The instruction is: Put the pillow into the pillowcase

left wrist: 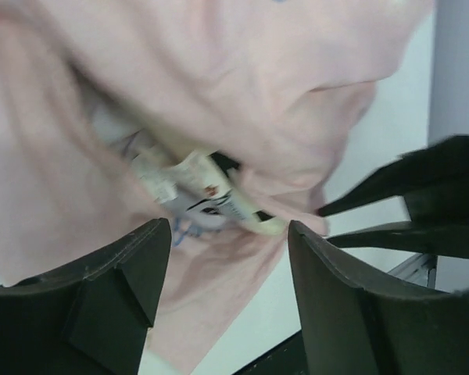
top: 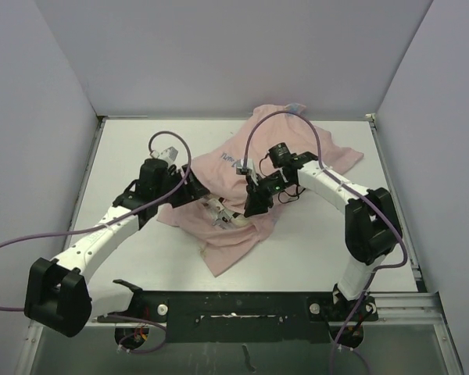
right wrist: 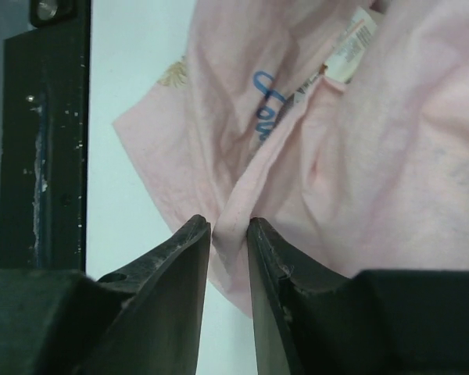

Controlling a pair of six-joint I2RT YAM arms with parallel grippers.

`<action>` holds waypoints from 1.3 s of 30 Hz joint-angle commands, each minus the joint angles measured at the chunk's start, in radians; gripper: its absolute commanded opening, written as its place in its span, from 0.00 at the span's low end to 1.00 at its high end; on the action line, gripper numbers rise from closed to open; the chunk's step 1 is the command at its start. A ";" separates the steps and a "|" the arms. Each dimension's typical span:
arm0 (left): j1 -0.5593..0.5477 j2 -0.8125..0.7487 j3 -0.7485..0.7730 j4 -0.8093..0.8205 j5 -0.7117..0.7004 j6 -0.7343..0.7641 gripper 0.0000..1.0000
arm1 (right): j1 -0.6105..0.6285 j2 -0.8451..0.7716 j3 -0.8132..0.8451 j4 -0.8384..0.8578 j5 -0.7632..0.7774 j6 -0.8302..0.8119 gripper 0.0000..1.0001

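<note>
While my right tool [right wrist: 229, 223] stands nearly closed on a raised fold of the pillowcase [right wrist: 391, 180], cloth filling the narrow gap between its jaws, my left tool [left wrist: 228, 234] is about half open with nothing in it. Just ahead of the left tool's tips, a cream end of the pillow [left wrist: 199, 168] pokes from the pillowcase's mouth. That mouth lies between my two tools, with the right tool off to the left tool's right. I judge the left is nearer that end and free to push, while the right holds the hem up.

Beyond both tools, the pillowcase runs long, away and to the right across the worktop [top: 141, 141]. It lies pale side out, swollen where I take the rest of the pillow to be.

The left wrist and overhead views show the pillow's end. The right wrist view shows the pinch and a printed label [right wrist: 352, 43]. The overhead view alone gives the whole lie of the cloth.
</note>
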 commanded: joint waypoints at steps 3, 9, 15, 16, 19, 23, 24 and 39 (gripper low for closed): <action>0.063 -0.022 -0.053 -0.043 -0.082 -0.027 0.55 | -0.003 -0.072 0.062 -0.068 -0.130 -0.087 0.29; 0.001 0.188 0.128 -0.305 -0.281 -0.063 0.43 | 0.004 -0.058 0.054 -0.037 -0.097 -0.052 0.29; -0.113 0.460 0.406 -0.708 -0.571 -0.201 0.47 | 0.004 -0.065 0.036 -0.017 -0.072 -0.037 0.30; -0.121 0.513 0.452 -0.788 -0.596 -0.237 0.47 | 0.004 -0.067 0.032 -0.012 -0.066 -0.034 0.30; -0.141 0.625 0.523 -0.885 -0.616 -0.266 0.47 | 0.003 -0.070 0.018 0.002 -0.059 -0.027 0.31; -0.162 0.671 0.511 -0.824 -0.603 -0.260 0.44 | 0.003 -0.065 0.012 0.012 -0.052 -0.021 0.31; -0.162 0.679 0.513 -0.813 -0.601 -0.253 0.35 | 0.003 -0.064 0.012 0.013 -0.050 -0.020 0.31; -0.142 0.165 0.451 -0.391 -0.392 -0.062 0.00 | 0.003 -0.039 0.052 0.018 0.023 0.003 0.31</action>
